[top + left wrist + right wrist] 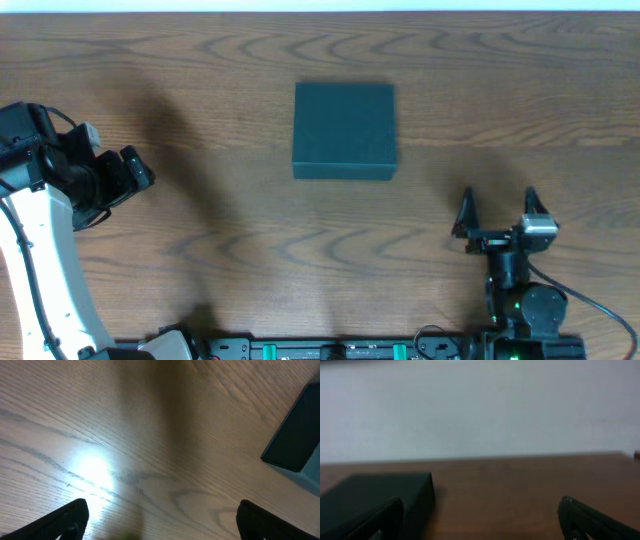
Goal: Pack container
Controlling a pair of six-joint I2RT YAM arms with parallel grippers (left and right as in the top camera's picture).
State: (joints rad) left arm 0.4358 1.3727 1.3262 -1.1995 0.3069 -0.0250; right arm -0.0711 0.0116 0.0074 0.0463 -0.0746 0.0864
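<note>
The container [344, 130], a dark green square box with its lid down, sits at the middle of the table toward the far side. Its corner shows at the right edge of the left wrist view [296, 435] and at the lower left of the right wrist view [375, 497]. My left gripper [135, 170] hovers at the table's left side, well left of the box, open with bare wood between its fingers [67, 519]. My right gripper [497, 212] stands near the front right, below and right of the box, open and holding nothing [479, 520].
Wooden table [220, 240] all round the box. A pale wall rises behind the table's far edge [480, 457] in the right wrist view. The arms' bases line the front edge [340, 350].
</note>
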